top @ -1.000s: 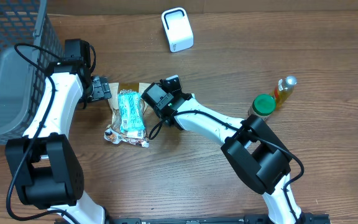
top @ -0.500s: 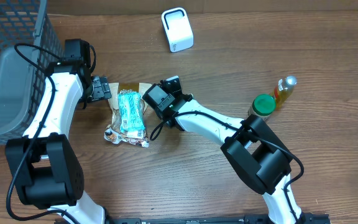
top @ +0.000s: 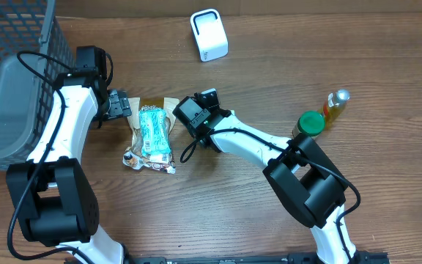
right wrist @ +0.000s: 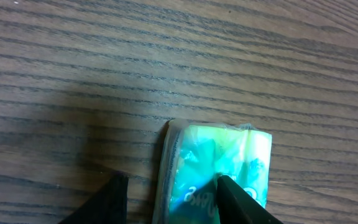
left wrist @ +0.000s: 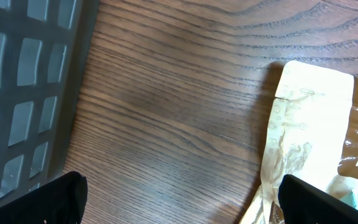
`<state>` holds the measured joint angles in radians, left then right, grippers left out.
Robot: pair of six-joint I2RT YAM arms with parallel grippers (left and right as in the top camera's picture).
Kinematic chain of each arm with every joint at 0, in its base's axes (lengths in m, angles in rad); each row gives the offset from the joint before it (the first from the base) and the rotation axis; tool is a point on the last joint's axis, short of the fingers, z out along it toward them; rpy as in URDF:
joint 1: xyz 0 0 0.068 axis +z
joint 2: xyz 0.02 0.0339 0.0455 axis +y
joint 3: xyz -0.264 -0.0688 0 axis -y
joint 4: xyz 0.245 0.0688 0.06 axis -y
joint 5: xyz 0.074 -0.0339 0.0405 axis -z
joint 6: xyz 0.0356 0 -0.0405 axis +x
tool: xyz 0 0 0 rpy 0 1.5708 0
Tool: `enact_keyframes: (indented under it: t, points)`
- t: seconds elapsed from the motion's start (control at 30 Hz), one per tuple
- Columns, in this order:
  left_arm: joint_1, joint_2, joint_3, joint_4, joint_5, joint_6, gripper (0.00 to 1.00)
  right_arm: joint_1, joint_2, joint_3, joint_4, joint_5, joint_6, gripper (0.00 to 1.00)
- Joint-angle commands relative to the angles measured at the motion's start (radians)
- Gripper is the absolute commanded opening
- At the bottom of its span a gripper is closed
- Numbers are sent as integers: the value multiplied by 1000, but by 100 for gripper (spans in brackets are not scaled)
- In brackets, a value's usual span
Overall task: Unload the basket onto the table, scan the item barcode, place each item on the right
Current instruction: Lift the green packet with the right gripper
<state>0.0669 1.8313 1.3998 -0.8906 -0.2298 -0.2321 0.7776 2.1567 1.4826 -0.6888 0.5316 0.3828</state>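
Observation:
A teal packet [top: 152, 132] lies on top of a cream-and-brown bag [top: 168, 104] on the wooden table. The white scanner [top: 209, 34] stands at the back. My right gripper [top: 176, 121] sits at a second teal packet, which lies on bare wood. In the right wrist view it [right wrist: 171, 180] is open, straddling that packet's [right wrist: 229, 155] edge: one finger over bare wood, the other over the packet. My left gripper [top: 119, 105] is at the bag's upper left corner. It [left wrist: 180, 182] is wide open and holds nothing, with one finger beside the cream bag [left wrist: 309, 124].
A grey mesh basket [top: 13, 73] fills the left edge, close to my left gripper [left wrist: 23, 81]. A green-lidded jar [top: 311, 123] and a small bottle of yellow liquid [top: 335, 105] stand at the right.
My right gripper has shifted slightly to the right and its jaws stand wider than half a second ago. The left arm, the packet and the bag have not moved.

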Motion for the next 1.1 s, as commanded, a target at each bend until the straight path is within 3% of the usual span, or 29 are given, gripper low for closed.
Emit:
enact_keyframes:
  t: [0.0, 0.33, 0.5, 1.07]
  points:
    - [-4, -1, 5, 2, -13, 4, 100, -9, -2, -8, -8, -13, -61, 38]
    - [-4, -1, 5, 2, -13, 4, 100, 3, -37, 101, -80, 24, -100, 40]
    - [-4, -1, 5, 2, -13, 4, 100, 3, -36, 101, -110, -29, -96, 44]
    - [-4, -1, 5, 2, -13, 4, 99, -43, -3, 60, -102, -60, -95, 42]
